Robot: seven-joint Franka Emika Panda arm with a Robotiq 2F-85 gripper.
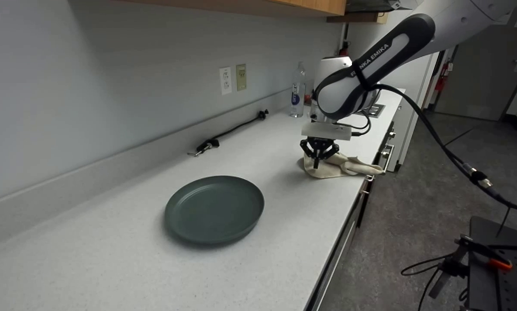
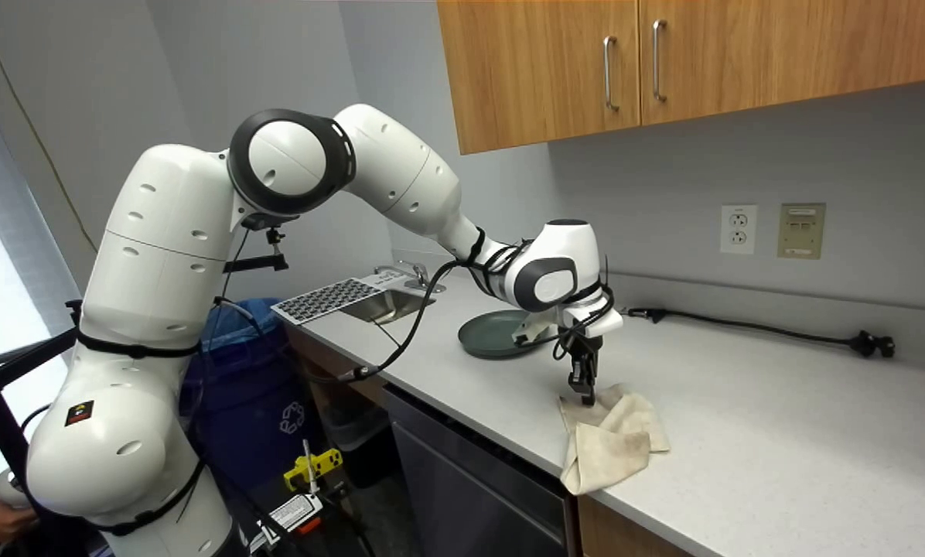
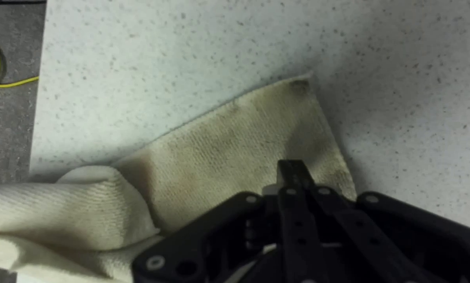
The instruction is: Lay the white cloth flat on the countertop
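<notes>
Gripper (image 3: 292,169) pressed together | white cloth (image 3: 203,177) overhangs countertop (image 3: 140,78) toward nine o'clock, wrist view | pushing that way risks it falling

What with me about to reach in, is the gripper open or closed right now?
Gripper: closed, nothing visibly held; whether it touches the white cloth below can't be told.

white cloth (image 2: 613,445) | stained, partly folded | lies on speckled countertop (image 2: 779,410), overhanging its edge

Free countertop (image 1: 280,172) runs between white cloth (image 2: 605,456) and green plate (image 1: 215,209); a black cord (image 2: 764,326) obstructs near the backsplash (image 1: 90,179)
</notes>
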